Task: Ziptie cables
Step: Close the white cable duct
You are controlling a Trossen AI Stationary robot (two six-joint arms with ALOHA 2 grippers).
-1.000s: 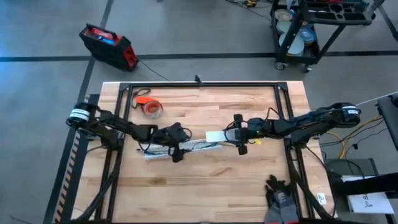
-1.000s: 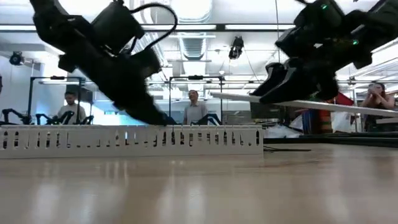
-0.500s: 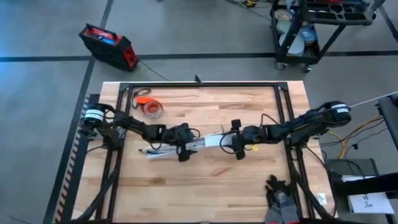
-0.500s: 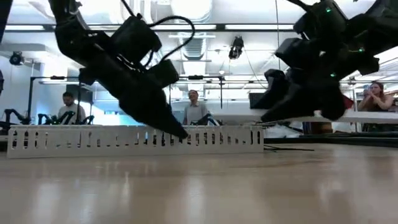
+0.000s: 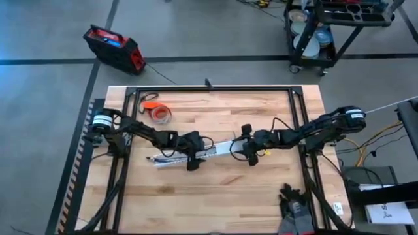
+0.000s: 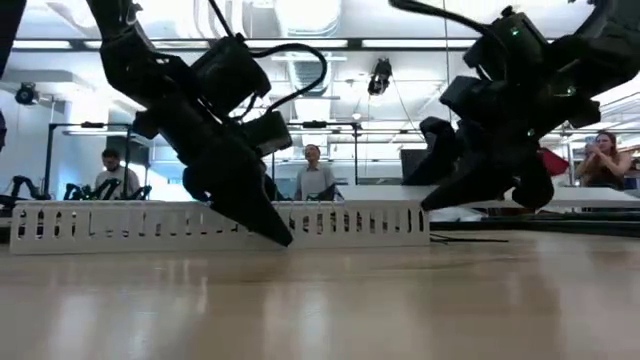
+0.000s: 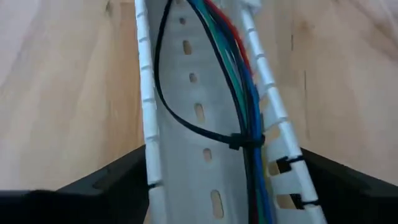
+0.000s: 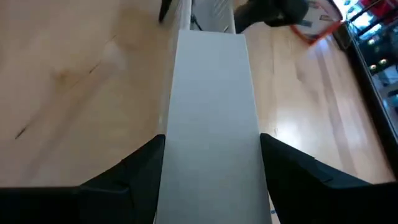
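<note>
A: Why is the left tool (image 5: 191, 158) set over the white channel (image 5: 189, 155) near the middle of the worktop (image 5: 215, 189)?

B: I judge it is pinning the channel so it cannot slide. In the left wrist view its 2 fingers (image 7: 112, 180) sit spread on either side of the channel, around it rather than clenched on anything. Inside lie the cables (image 7: 239, 93), green, blue, red and dark, and the ziptie (image 7: 186, 121) is already looped round them, its free tail arching along the channel floor.

A: And the right tool (image 5: 249, 151)?

B: It is grasping a flat white strip (image 8: 211, 118), probably the channel's lid, aimed end-on at the channel's right end, as if to slide or lay it on.

A: What has changed over the last second?

B: The left tool has come down to the channel wall, the channel has swung to a slant, and the right tool has moved left with the strip, closing the gap.
</note>
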